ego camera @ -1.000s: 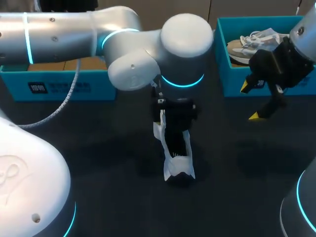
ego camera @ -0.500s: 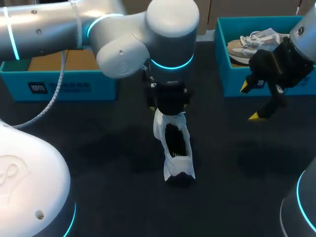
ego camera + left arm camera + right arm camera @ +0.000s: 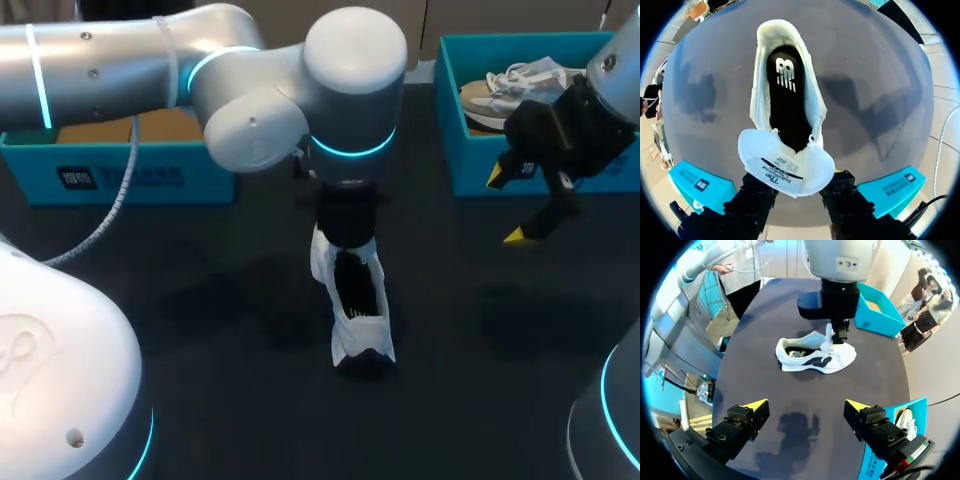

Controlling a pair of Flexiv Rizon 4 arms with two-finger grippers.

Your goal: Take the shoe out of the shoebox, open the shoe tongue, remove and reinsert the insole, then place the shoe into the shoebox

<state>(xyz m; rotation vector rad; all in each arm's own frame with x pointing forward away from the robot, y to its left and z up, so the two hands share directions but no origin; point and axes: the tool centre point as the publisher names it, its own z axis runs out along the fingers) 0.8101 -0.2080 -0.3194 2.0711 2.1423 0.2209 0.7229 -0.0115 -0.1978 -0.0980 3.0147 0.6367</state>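
Left tool [image 3: 799, 189]: found closed on the tongue [image 3: 785, 167] of the white shoe [image 3: 356, 312], the tongue pulled up and back between its two fingers. Its yellow tips were hidden behind the tongue in the left wrist view. From the right wrist view the tongue stood upright from the shoe into my left tool.

Shoe: resting on its sole near the middle of the dark tabletop [image 3: 200, 330], outside both boxes. Its mouth lay wide open, with the black insole [image 3: 785, 92] flat inside.

Right tool [image 3: 805, 405]: fingers spread apart, gripping nothing, held above the tabletop well apart from the shoe and just in front of the right shoebox [image 3: 450, 120].

Right shoebox: teal, holding a second shoe [image 3: 510, 85], pale with white laces.

Left shoebox [image 3: 120, 178]: teal, at the far edge behind my left arm.
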